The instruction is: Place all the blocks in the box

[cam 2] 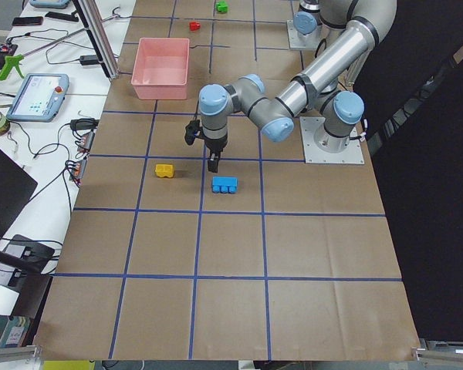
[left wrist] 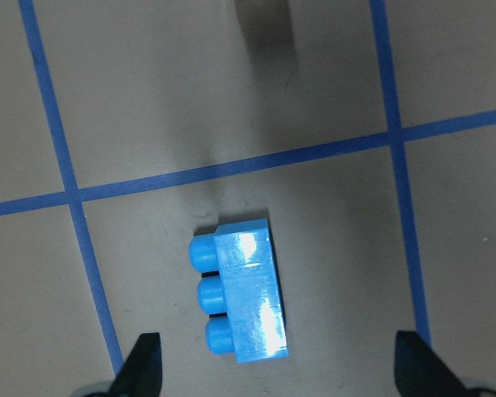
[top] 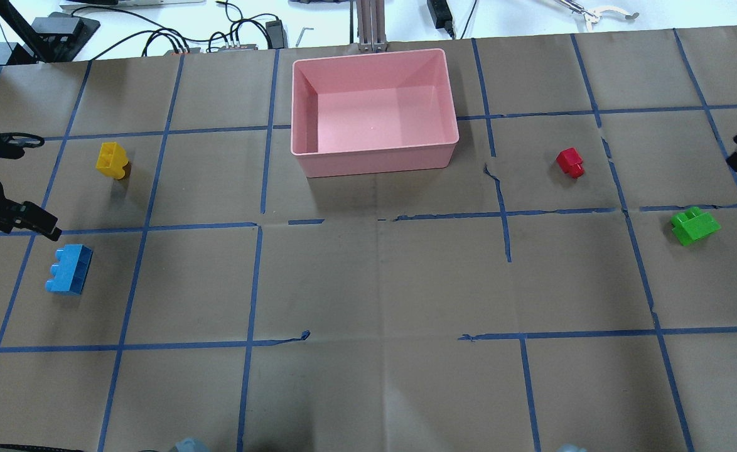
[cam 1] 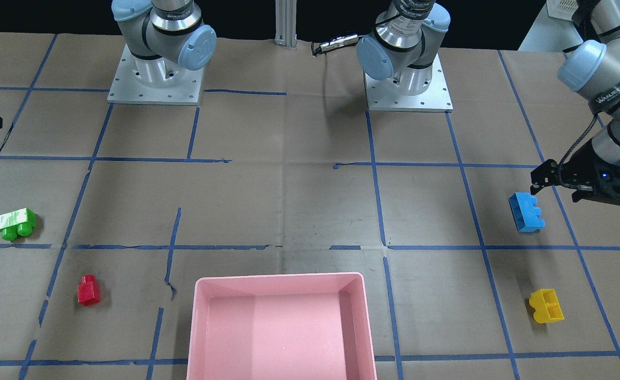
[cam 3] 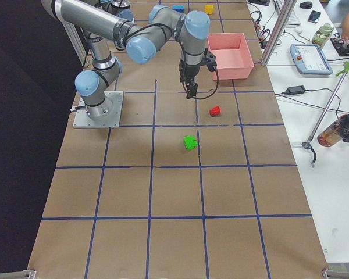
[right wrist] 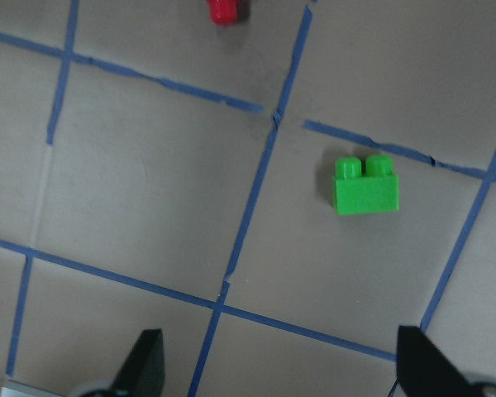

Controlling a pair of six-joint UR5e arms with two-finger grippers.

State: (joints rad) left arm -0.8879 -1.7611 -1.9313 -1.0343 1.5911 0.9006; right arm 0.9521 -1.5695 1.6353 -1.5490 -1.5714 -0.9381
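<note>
The pink box (cam 1: 278, 278) stands empty at the table's middle, on the operators' side. The blue block (cam 1: 526, 211) lies on its side on my left, the yellow block (cam 1: 546, 305) beyond it. My left gripper (cam 1: 555, 192) hovers open and empty over the blue block (left wrist: 244, 298), its fingertips (left wrist: 145, 364) wide apart. The green block (cam 1: 17, 223) and the red block (cam 1: 88, 290) lie on my right. My right gripper (right wrist: 281, 372) is open and empty, raised above the table short of the green block (right wrist: 365, 186); the red block (right wrist: 225, 10) is at that view's top edge.
Brown paper with blue tape lines covers the table (top: 375, 282). The two arm bases (cam 1: 155, 79) stand on my side. Cables and tools (top: 230, 37) lie past the far edge behind the box.
</note>
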